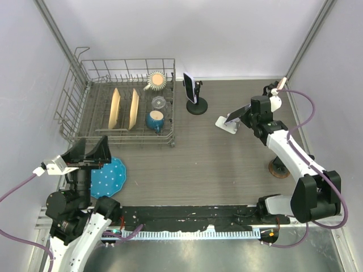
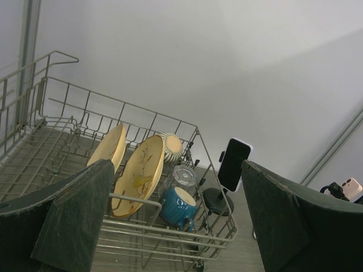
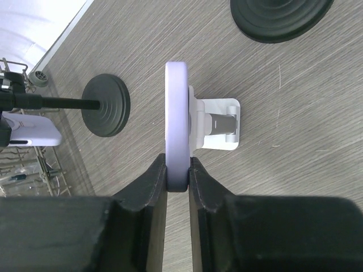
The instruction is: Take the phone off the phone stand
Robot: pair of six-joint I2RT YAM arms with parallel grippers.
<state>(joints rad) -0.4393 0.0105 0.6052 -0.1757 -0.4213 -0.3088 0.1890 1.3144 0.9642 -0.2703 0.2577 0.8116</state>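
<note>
A lavender phone (image 3: 177,113) leans on a small white phone stand (image 3: 218,124) at the table's right (image 1: 227,126). My right gripper (image 3: 177,167) is shut on the phone's near edge, both fingers pressed flat against its sides. From above, the phone (image 1: 234,115) still rests on the stand, with the right gripper (image 1: 244,113) just right of it. My left gripper (image 1: 88,153) hangs open near the front left corner, its wide-apart fingers (image 2: 74,215) holding nothing.
A second phone (image 1: 188,88) sits on a black round-based stand (image 1: 197,106) beside the wire dish rack (image 1: 74,107), which holds two yellow plates (image 1: 123,109), a glass and a blue mug (image 1: 155,120). A blue dotted plate (image 1: 110,175) lies front left. A dark disc (image 1: 279,168) lies right.
</note>
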